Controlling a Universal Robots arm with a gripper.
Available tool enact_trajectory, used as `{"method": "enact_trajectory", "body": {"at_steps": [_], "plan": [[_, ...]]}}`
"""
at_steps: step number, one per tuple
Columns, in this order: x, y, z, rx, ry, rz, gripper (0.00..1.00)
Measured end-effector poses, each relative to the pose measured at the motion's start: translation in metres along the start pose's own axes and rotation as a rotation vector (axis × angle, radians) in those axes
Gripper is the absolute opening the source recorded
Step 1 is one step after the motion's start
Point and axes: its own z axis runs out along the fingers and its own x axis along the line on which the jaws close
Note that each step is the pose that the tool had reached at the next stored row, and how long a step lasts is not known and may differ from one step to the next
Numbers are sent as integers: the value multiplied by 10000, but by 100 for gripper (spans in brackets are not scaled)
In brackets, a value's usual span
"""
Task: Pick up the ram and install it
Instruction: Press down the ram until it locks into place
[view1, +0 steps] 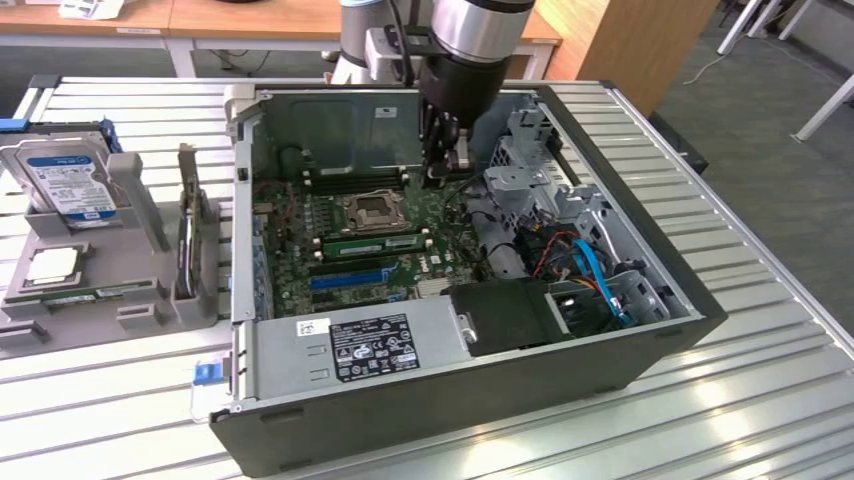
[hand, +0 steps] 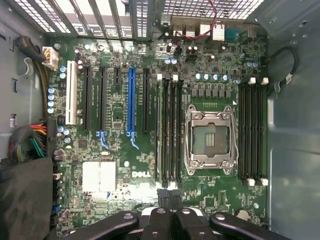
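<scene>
The hand (view1: 451, 172) hangs inside the open computer case (view1: 667, 330), closed up with nothing between its fingers that I can make out. It sits above the motherboard (view1: 300, 225), off to the exterior view's right of the processor socket (view1: 370, 210). From the wrist view its dark fingertips (hand: 162, 195) meet over one end of a bank of black memory slots (hand: 169, 130) beside that socket. I can see two thin green sticks. The seated ram (view1: 374, 243) stands on edge in a slot between the socket and a blue card slot (view1: 354, 277). It is long and narrow, about as long as the slot, with a paler patch on its face. The loose ram (view1: 94, 294) lies flat on a grey holder (view1: 134, 320) on the slatted metal counter (view1: 747, 400), at the exterior view's left of the case and well apart from the hand. It is a slim green strip with pale patches, too small for me to pick out its chips. Just behind it rests a bare processor chip (view1: 54, 265). A hard drive (view1: 60, 180) with a blue and white label stands farther back, and a larger green card (view1: 194, 225) stands upright beside them.
</scene>
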Motion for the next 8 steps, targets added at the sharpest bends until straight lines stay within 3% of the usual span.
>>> {"method": "enact_trajectory", "body": {"at_steps": [8], "plan": [[6,-3,70,-1,-20,-1,10]]}}
